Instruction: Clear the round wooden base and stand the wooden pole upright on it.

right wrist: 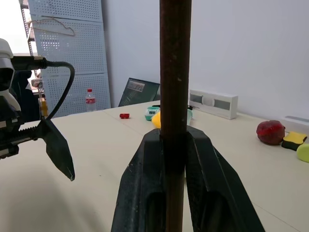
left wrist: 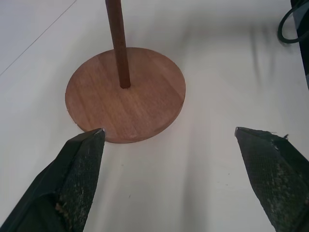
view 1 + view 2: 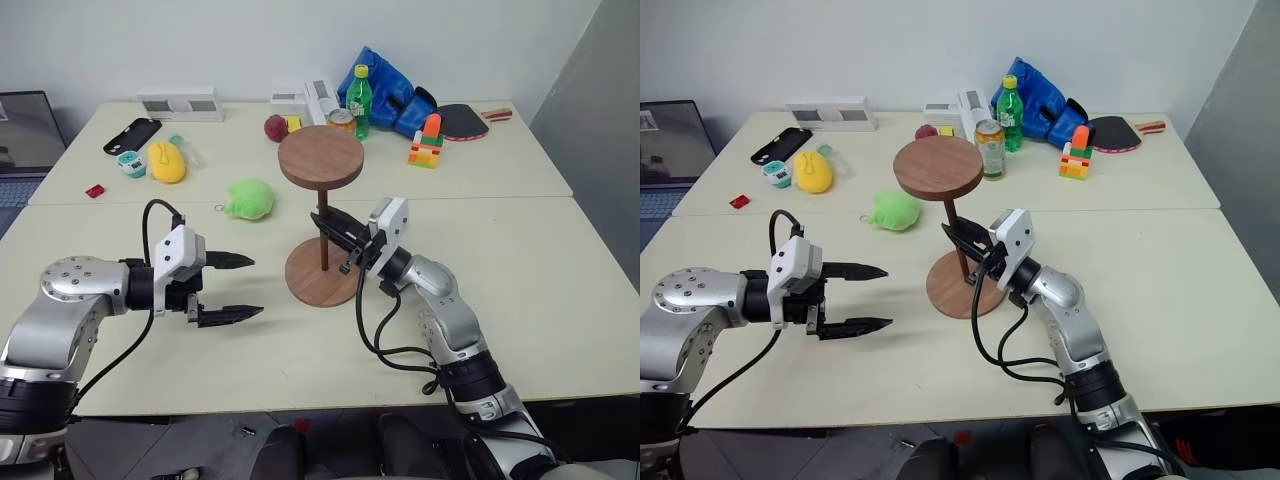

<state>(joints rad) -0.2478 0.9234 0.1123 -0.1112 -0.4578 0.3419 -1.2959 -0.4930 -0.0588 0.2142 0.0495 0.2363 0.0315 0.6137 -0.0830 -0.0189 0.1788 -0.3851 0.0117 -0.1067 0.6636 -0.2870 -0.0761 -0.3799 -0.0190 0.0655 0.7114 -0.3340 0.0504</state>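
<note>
Left wrist view: wooden pole point(image 2: 118, 43) is standing in round wooden base's point(image 2: 126, 96) centre hole — right gripper point(image 3: 338, 232) is clamping it above the base. Left gripper point(image 3: 233, 288) is hanging open beside the base. Seating step — next: release without tipping.

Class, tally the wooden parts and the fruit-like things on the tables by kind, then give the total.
Wooden discs: 2, the round wooden base and the smaller disc atop
Wooden pole: 1
Yellow lemon-shaped thing: 1
Green plush fruit: 1
Red fruit: 1
Total: 6
</note>
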